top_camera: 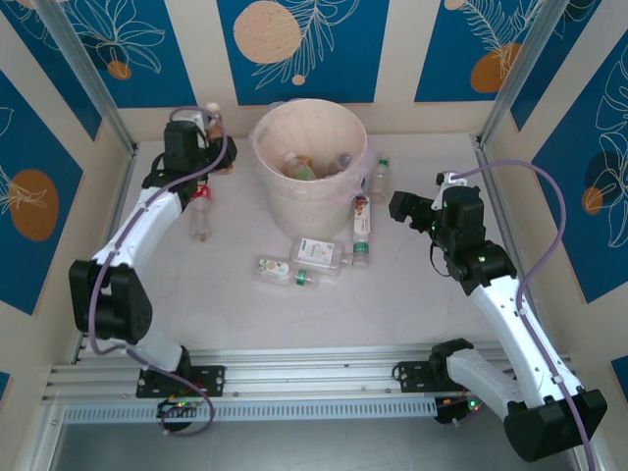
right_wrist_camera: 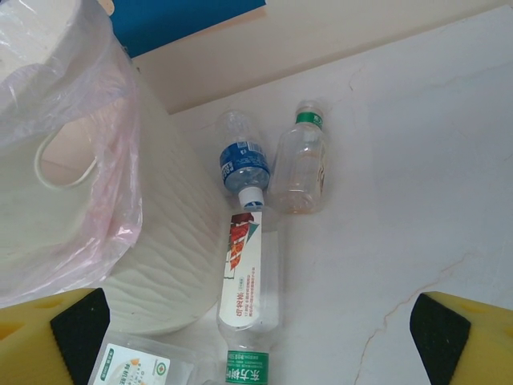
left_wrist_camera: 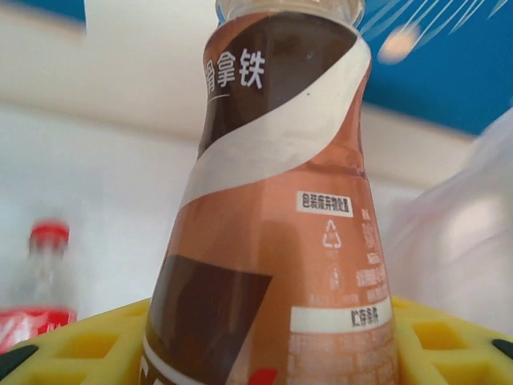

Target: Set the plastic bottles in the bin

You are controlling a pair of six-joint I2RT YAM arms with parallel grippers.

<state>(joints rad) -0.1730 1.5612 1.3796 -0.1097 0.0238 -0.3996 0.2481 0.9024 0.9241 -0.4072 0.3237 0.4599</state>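
Brown bottle (left_wrist_camera: 272, 224): pinched by left gripper (left_wrist_camera: 264, 341), table (top_camera: 226, 314) far-left corner.
Right gripper (right_wrist_camera: 256, 337): spread, empty.
Bin (top_camera: 285, 201): few bottles (top_camera: 299, 165) inside.
Remaining: several loose bottles (top_camera: 316, 253) beside bin.

Overhead wide; wrists close; right shares bin (right_wrist_camera: 164, 241).

6 plastic bottles (right_wrist_camera: 248, 281) lie beside the bin (right_wrist_camera: 164, 241).

The left arm (top_camera: 147, 221) and right arm (top_camera: 510, 304) are white tubes with black joint housings and black wrists behind the jaws. A lilac cable (top_camera: 565, 218) runs back from each wrist. The right fingers (right_wrist_camera: 32, 341) are yellow with black pads (right_wrist_camera: 76, 325) facing inward. The left fingers (left_wrist_camera: 80, 345) show a yellow waffle grid.
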